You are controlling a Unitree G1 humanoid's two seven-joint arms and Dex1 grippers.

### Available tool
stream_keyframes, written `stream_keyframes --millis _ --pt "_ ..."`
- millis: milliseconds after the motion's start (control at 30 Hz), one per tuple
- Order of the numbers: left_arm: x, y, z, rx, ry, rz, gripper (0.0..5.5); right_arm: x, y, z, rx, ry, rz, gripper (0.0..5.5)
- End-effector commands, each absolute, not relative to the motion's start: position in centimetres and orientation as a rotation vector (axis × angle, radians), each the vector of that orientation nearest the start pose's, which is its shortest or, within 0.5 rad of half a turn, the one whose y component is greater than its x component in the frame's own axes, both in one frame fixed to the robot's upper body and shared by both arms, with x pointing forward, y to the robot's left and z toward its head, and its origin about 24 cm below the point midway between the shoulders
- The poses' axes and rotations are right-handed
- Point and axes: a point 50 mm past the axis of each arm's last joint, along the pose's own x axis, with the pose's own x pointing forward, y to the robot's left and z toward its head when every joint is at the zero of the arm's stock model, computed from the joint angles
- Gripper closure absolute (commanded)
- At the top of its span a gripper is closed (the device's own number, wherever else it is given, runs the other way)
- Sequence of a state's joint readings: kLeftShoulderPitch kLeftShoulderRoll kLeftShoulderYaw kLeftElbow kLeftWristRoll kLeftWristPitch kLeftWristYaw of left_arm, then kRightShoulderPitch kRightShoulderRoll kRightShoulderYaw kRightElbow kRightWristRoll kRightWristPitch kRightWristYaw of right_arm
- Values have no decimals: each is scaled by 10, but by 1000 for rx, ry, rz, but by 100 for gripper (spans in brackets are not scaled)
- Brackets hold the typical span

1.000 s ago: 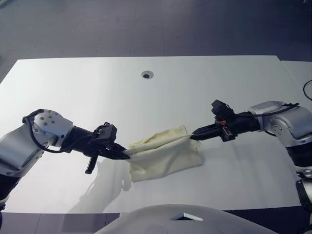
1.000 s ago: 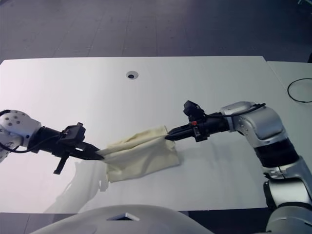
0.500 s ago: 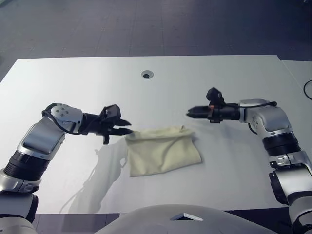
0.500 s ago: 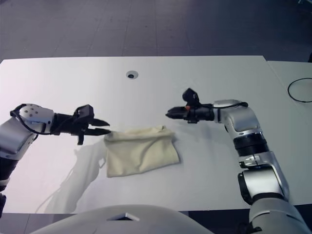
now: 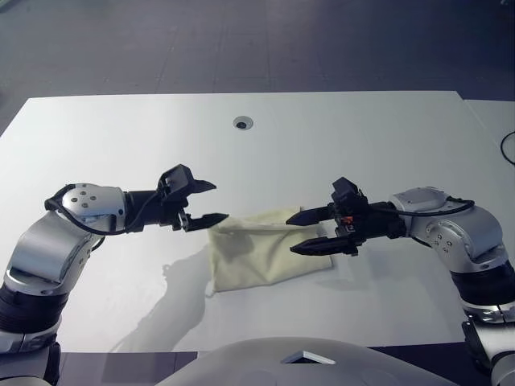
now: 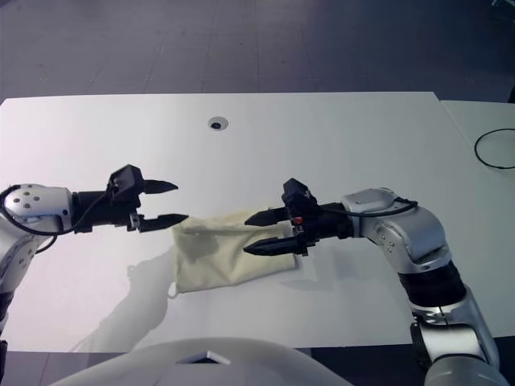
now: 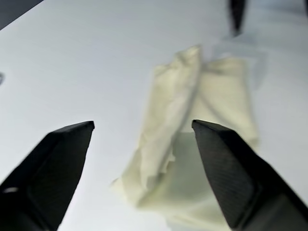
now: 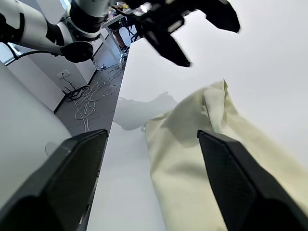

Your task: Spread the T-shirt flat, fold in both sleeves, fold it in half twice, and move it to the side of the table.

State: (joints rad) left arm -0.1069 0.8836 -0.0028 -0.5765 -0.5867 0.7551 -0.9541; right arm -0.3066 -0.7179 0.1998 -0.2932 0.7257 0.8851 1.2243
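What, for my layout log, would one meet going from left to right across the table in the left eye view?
left tool, open → folded T-shirt → right tool, open, its fingertips reaching over the shirt's right part

Folded T-shirt [image 5: 257, 257] is noted as the one low obstacle on the tabletop [image 5: 362, 137], near the front middle. Left gripper [image 5: 219, 201], fingers spread, is held just beside its left corner; right gripper [image 5: 291, 234], fingers spread, is held over its right part. A gap is seen between the two above the cloth. Open surface is seen behind, up to a cable hole [image 5: 243, 123], and at both sides
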Motion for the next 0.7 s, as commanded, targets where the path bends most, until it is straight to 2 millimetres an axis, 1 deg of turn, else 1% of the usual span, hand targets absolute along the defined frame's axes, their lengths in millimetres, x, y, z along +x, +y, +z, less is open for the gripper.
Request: stream_keyframes --millis 33,133,167,200,267,400,500,600,700 --pt "190 166 143 222 436 -1332 95 232 -145 111 116 594 1554 128" --pt "176 155 132 196 479 -1415 51 234 -143 104 108 603 1541 85" --pt "176 153 127 191 496 -1413 29 235 -142 103 107 605 1537 64" --pt "176 151 121 197 512 -1410 17 235 -142 101 107 608 1535 53" --pt "176 148 109 225 546 -1410 10 236 -141 100 109 613 1538 16" --pt "182 141 85 232 599 -1388 10 234 -141 99 108 623 1552 11" --pt "175 140 72 238 646 -1404 10 231 -141 100 105 636 1581 11" --pt "170 142 64 238 677 -1412 10 229 -141 101 101 650 1608 11" --pt "168 142 63 235 678 -1408 10 227 -140 94 75 680 1621 11"
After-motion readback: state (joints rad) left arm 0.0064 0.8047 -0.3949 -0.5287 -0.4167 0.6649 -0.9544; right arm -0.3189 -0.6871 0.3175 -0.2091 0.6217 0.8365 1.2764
